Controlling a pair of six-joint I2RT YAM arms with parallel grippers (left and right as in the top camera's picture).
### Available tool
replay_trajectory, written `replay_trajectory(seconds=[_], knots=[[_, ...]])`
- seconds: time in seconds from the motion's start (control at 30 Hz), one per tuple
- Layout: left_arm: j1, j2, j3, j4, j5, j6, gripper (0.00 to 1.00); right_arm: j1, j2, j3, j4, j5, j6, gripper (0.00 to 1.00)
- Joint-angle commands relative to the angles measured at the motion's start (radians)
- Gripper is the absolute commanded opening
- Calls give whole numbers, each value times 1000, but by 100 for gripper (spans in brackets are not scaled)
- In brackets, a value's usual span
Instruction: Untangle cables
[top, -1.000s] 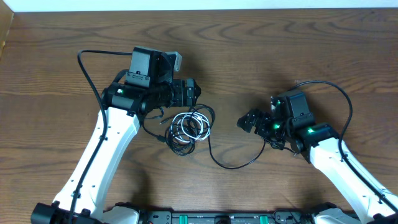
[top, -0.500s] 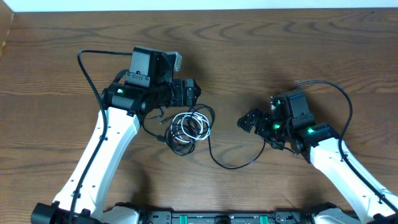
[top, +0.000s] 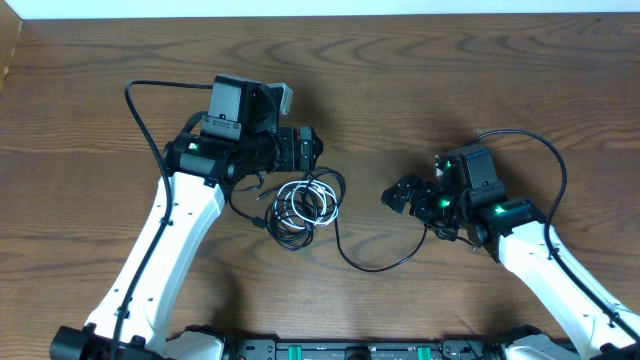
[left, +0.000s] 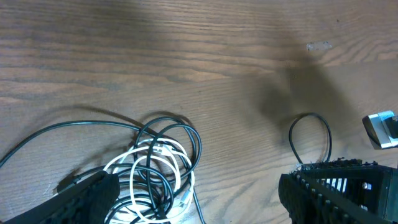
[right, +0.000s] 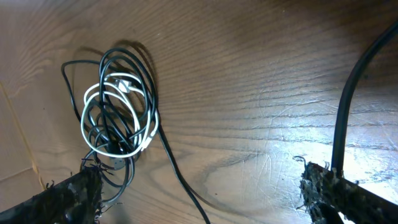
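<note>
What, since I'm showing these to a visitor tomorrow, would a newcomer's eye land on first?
The knot of black and white cables on the dark wooden table, left of centre, stands out first. The left gripper hangs open right by it, while the right gripper sits open farther right, with one black strand looping toward it.

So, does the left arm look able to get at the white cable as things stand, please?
Probably yes: the left gripper is open just beside the white cable, with nothing standing between them. But black cables loop over it, so the fingers may catch those too.
</note>
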Motion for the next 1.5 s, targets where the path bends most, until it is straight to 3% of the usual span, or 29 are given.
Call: replay_trajectory(seconds=[0.0,1.47], knots=[[0,-10,16,2,-10,10,87,-2,-1,1,-2,10,4,99],[26,-10,16,-1,-9,9,88,-2,-1,1,-2,10,4,99]])
